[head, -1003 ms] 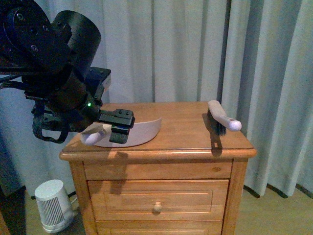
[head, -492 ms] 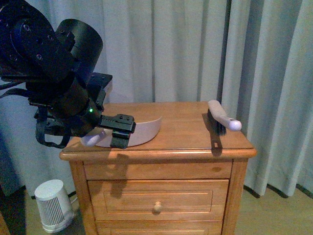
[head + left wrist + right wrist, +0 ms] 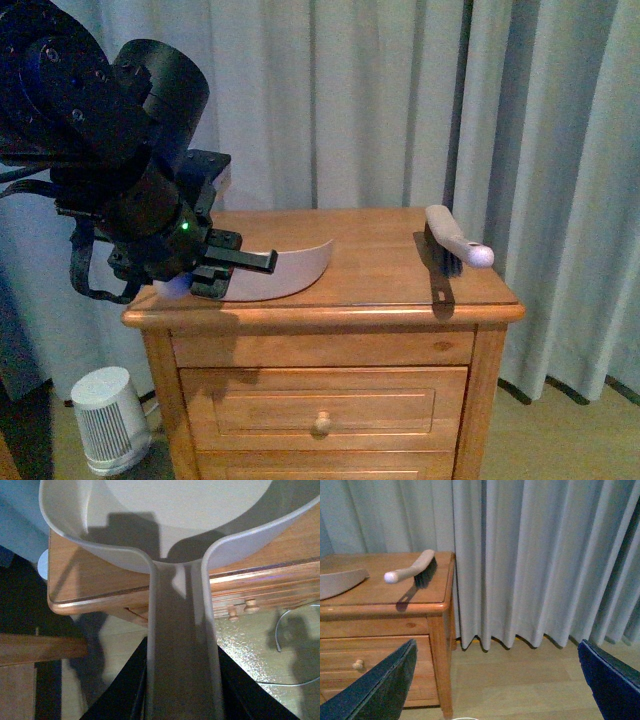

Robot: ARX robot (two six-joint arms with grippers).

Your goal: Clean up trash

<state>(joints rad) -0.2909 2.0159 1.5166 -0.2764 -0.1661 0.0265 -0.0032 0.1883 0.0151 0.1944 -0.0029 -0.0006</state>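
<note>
- Front view: at left centre, the left gripper (image 3: 222,272) sits lower than half a second ago and has rolled. The pale handle end that stuck out beneath it is now almost hidden. It grips the white dustpan (image 3: 285,268), whose blade lies on the wooden nightstand (image 3: 380,300) and points toward the centre. A hand brush (image 3: 452,240) lies at right centre, well apart from the pan and unmoved. A small white appliance (image 3: 108,418) stands on the floor at lower left. No crumpled paper shows on the tabletop.
- Left wrist view: the dustpan's handle runs up the middle of the frame between dark fingers (image 3: 131,692) that sit close against both sides. The jaws look closed on it. The part of the pan's bowl that shows, across the top, holds nothing.
- Right wrist view: the right gripper (image 3: 497,646) hangs above bare floor, jaws spread wide and empty. The brush lies at upper left. The trash appears in no view. The pan now seems settled for sweeping, but the paper must be found first.
</note>
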